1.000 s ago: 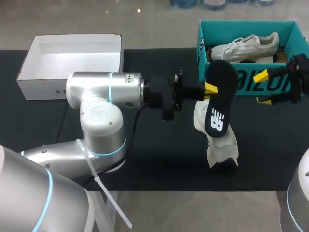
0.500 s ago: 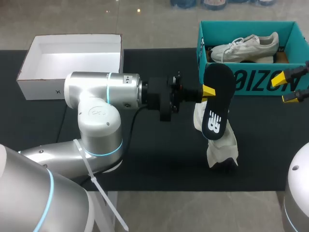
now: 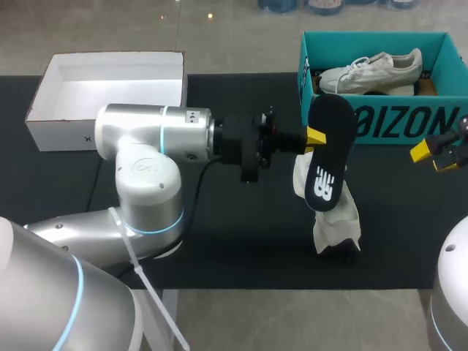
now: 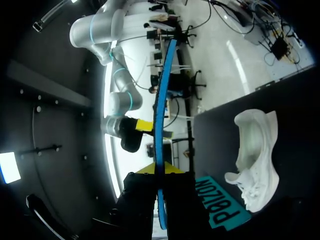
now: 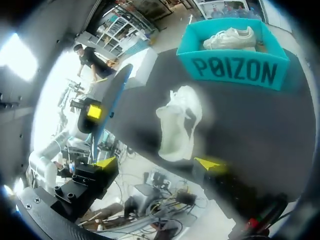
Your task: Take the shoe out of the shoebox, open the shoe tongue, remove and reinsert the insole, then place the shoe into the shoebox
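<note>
The insole was black with a white mark, the shoe cream-white, the shoebox teal with dark lettering, the surface black.

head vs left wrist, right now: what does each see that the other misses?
Head view only: the open white cardboard box and a second white sneaker lying inside the teal shoebox.
Left wrist only: the black insole seen edge-on, its blue rim showing, clamped in the left gripper.
Both: the black insole, the white shoe on the black table mat, the teal shoebox's printed wall, and the open right gripper.
</note>
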Robot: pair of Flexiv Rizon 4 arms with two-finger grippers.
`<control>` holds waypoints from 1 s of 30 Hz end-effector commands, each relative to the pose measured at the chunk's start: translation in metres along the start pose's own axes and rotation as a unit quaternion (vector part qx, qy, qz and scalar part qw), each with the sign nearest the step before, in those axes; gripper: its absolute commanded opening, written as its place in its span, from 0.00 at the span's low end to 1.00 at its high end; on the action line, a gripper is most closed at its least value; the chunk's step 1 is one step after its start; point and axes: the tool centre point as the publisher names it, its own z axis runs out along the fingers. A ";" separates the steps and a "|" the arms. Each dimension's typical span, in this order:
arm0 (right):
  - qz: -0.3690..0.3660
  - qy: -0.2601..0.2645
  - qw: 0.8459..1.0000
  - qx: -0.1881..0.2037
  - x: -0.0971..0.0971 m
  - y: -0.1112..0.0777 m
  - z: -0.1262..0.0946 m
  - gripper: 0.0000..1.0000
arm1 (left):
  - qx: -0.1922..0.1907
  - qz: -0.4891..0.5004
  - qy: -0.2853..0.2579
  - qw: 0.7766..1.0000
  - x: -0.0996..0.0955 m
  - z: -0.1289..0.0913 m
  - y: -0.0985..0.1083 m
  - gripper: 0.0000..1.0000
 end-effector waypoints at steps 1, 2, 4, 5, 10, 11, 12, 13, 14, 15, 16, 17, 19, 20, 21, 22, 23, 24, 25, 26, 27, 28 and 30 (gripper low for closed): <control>-0.071 -0.010 0.996 0.053 -0.009 -0.008 -0.015 1.00 | 0.000 -0.001 0.003 1.000 0.000 -0.006 -0.003 0.00; -0.071 -0.020 0.996 0.055 -0.011 -0.012 -0.019 1.00 | -0.001 -0.001 0.003 1.000 0.001 -0.006 -0.003 0.00; -0.105 -0.014 0.993 0.057 -0.014 -0.019 -0.028 1.00 | -0.001 -0.003 0.004 1.000 0.002 -0.007 -0.004 0.00; -0.111 -0.017 0.992 0.056 -0.015 -0.023 -0.034 1.00 | -0.001 -0.004 0.005 1.000 0.003 -0.007 -0.005 0.00; -0.149 -0.018 0.987 0.051 -0.018 -0.037 -0.058 1.00 | 0.000 -0.008 0.006 1.000 0.007 -0.006 -0.007 0.00; -0.153 -0.016 0.987 0.047 -0.019 -0.039 -0.062 1.00 | 0.000 -0.009 0.006 1.000 0.007 -0.006 -0.007 0.00; -0.162 -0.014 0.986 0.046 -0.019 -0.040 -0.066 1.00 | 0.000 -0.009 0.006 1.000 0.007 -0.006 -0.007 0.00; -0.169 -0.015 0.984 0.046 -0.019 -0.042 -0.069 1.00 | -0.001 -0.010 0.007 1.000 0.008 -0.005 -0.007 0.00; -0.170 -0.016 0.984 0.044 -0.018 -0.042 -0.070 1.00 | -0.001 -0.010 0.007 1.000 0.008 -0.005 -0.008 0.00; -0.177 -0.011 0.983 0.043 -0.016 -0.043 -0.071 1.00 | -0.001 -0.010 0.007 1.000 0.008 -0.005 -0.008 0.00; -0.166 -0.013 0.985 0.036 -0.014 -0.044 -0.070 1.00 | 0.000 -0.010 0.007 1.000 0.008 -0.004 -0.008 0.00; -0.163 -0.013 0.986 0.036 -0.011 -0.043 -0.069 1.00 | -0.001 -0.010 0.006 1.000 0.008 -0.004 -0.008 0.00; -0.163 -0.013 0.986 0.036 -0.011 -0.043 -0.069 1.00 | -0.005 -0.013 0.005 1.000 0.008 -0.004 -0.009 0.00; -0.163 -0.013 0.986 0.036 -0.011 -0.043 -0.069 1.00 | -0.008 -0.013 0.003 1.000 0.007 -0.004 -0.010 0.00; -0.163 -0.013 0.986 0.036 -0.011 -0.043 -0.069 1.00 | -0.008 -0.013 0.004 1.000 0.006 -0.004 -0.010 0.00; -0.163 -0.013 0.986 0.036 -0.011 -0.043 -0.069 1.00 | -0.008 -0.013 0.004 1.000 0.006 -0.004 -0.010 0.00; -0.163 -0.013 0.986 0.036 -0.011 -0.043 -0.069 1.00 | -0.008 -0.013 0.004 1.000 0.006 -0.004 -0.010 0.00; -0.163 -0.013 0.986 0.036 -0.011 -0.043 -0.069 1.00 | -0.008 -0.013 0.004 1.000 0.006 -0.004 -0.010 0.00; -0.163 -0.013 0.986 0.036 -0.011 -0.043 -0.069 1.00 | -0.008 -0.013 0.004 1.000 0.006 -0.004 -0.010 0.00; -0.163 -0.013 0.986 0.036 -0.011 -0.043 -0.069 1.00 | -0.008 -0.013 0.004 1.000 0.006 -0.004 -0.010 0.00; -0.163 -0.013 0.986 0.036 -0.011 -0.043 -0.069 1.00 | -0.008 -0.013 0.004 1.000 0.006 -0.004 -0.010 0.00; -0.163 -0.013 0.986 0.036 -0.011 -0.043 -0.069 1.00 | -0.008 -0.013 0.004 1.000 0.006 -0.004 -0.010 0.00; -0.163 -0.013 0.986 0.036 -0.011 -0.043 -0.069 1.00 | -0.008 -0.013 0.004 1.000 0.006 -0.004 -0.010 0.00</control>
